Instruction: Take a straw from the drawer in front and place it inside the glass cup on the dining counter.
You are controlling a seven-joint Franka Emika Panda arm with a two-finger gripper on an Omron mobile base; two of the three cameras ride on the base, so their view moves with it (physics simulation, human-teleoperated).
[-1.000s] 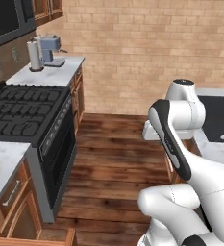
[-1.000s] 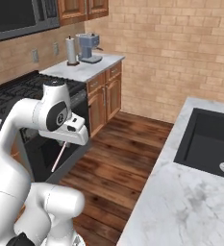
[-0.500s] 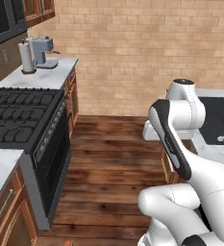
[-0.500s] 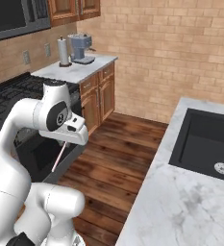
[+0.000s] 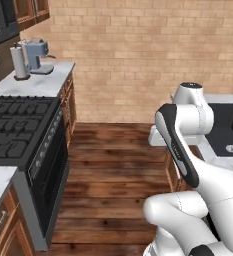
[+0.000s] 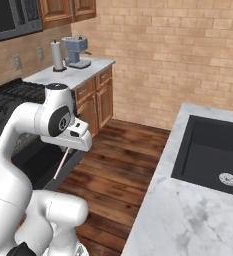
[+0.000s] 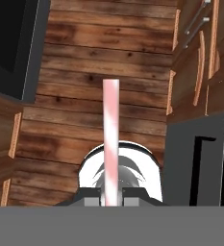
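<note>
While the base rides across the wooden floor [image 5: 113,170], the pincer [image 7: 110,192] is nearly closed, nipping the straw [image 7: 110,139] at its near end so the thin tube juts straight out toward twelve o'clock in the hand view. From the right base camera the straw hangs below the hand, slanting toward seven o'clock. That firm low hold likely keeps it secure in transit. A marble tabletop [image 6: 188,220] with a sink [image 6: 213,155] lies at four o'clock.
</note>
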